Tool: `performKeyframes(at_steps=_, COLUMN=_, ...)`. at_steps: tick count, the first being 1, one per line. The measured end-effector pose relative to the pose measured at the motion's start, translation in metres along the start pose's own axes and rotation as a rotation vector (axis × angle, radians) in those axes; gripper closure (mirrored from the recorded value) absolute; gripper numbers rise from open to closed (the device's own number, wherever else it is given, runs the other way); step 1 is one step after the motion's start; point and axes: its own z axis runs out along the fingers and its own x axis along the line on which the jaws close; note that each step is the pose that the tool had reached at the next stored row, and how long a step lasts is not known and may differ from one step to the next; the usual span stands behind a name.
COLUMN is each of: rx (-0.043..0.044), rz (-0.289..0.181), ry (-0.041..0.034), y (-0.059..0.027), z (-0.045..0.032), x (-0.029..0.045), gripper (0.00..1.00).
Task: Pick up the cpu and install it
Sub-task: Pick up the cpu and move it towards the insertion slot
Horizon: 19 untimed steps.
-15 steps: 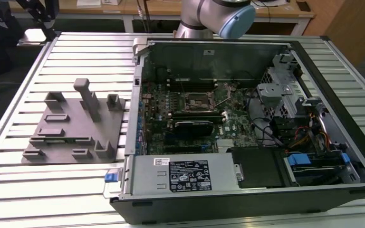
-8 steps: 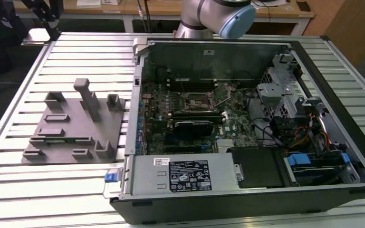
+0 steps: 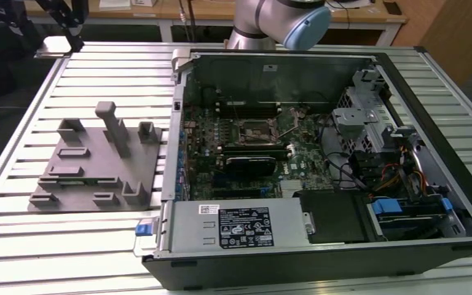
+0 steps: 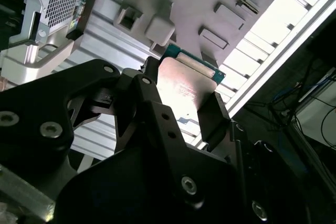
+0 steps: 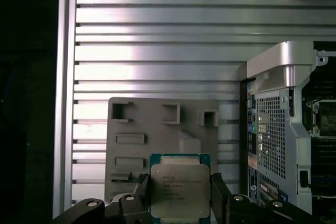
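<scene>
The cpu [image 5: 179,184] is a flat square chip with a silver metal top and a green rim. My gripper [image 5: 180,195] is shut on it, one black finger [image 5: 143,188] on each of two opposite edges. In the second wrist view the cpu [image 4: 185,82] shows its shiny face between the same fingers [image 4: 212,116] of the gripper [image 4: 181,103]. It hangs well above the grey fixture plate [image 5: 157,124]. The dark motherboard socket [image 3: 258,130] with its metal frame lies inside the open computer case [image 3: 432,203]. The arm [image 3: 281,24] stands behind the case.
The grey fixture plate [image 3: 96,160] with raised blocks and pockets lies on the slatted metal table [image 3: 23,246], to the exterior view's left of the case. Inside the case are memory sticks [image 3: 257,147], a power supply [image 3: 236,224], cables and drive bays [image 3: 367,123].
</scene>
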Motion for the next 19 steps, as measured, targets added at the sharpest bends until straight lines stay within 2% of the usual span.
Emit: performKeyframes(at_steps=19, rx=0.0000, rz=0.000, ry=0.0001, y=0.0042, z=0.0003, x=-0.0181, gripper=0.46)
